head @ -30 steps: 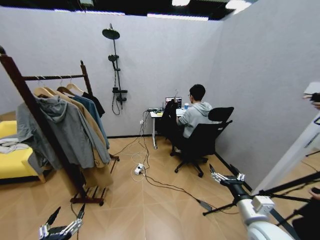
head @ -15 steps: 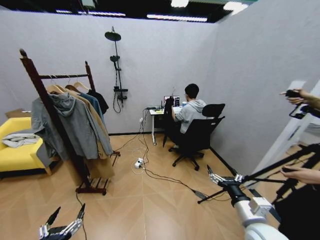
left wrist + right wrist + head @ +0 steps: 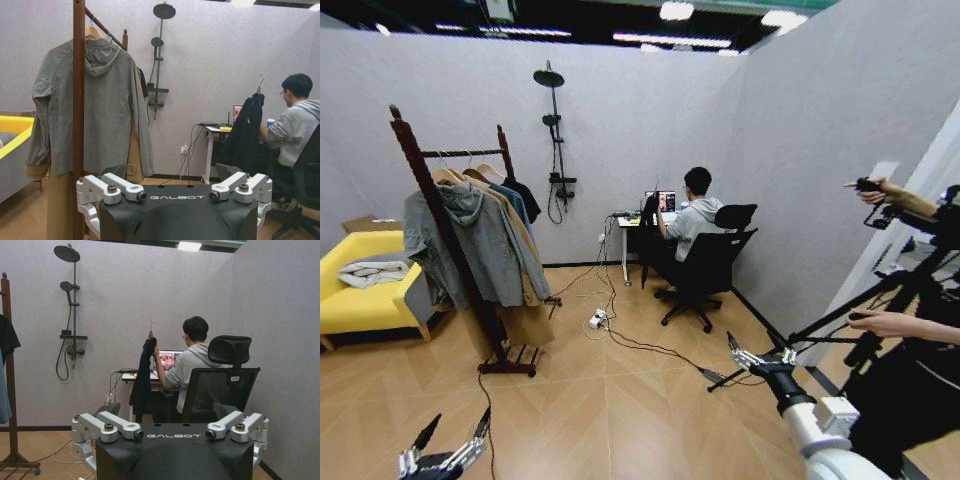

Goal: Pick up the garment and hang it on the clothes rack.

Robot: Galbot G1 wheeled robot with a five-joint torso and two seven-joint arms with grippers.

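Note:
The garment (image 3: 649,216) is a black top on a hanger with a metal hook. A seated person's hand holds it up beside the desk at the far wall; it also appears as the garment (image 3: 245,134) and the garment (image 3: 144,372). The clothes rack (image 3: 416,166) stands at the left, a dark wooden frame with a grey hooded jacket and other clothes on its bar. Its post (image 3: 78,100) is close in the left wrist view. My left gripper (image 3: 453,428) is low at the bottom left, open and empty. My right gripper (image 3: 758,352) is at the lower right, open and empty.
A yellow sofa (image 3: 360,295) sits left of the rack. A black shower pole (image 3: 555,130) is on the back wall. Cables and a power strip (image 3: 597,320) cross the wooden floor. An office chair (image 3: 706,276) and a desk (image 3: 632,226) are ahead; a tripod (image 3: 840,318) stands at right.
The whole head view has shifted: rack and sofa now sit farther right and smaller, so the camera moved. Both grippers keep their places in the view, still open.

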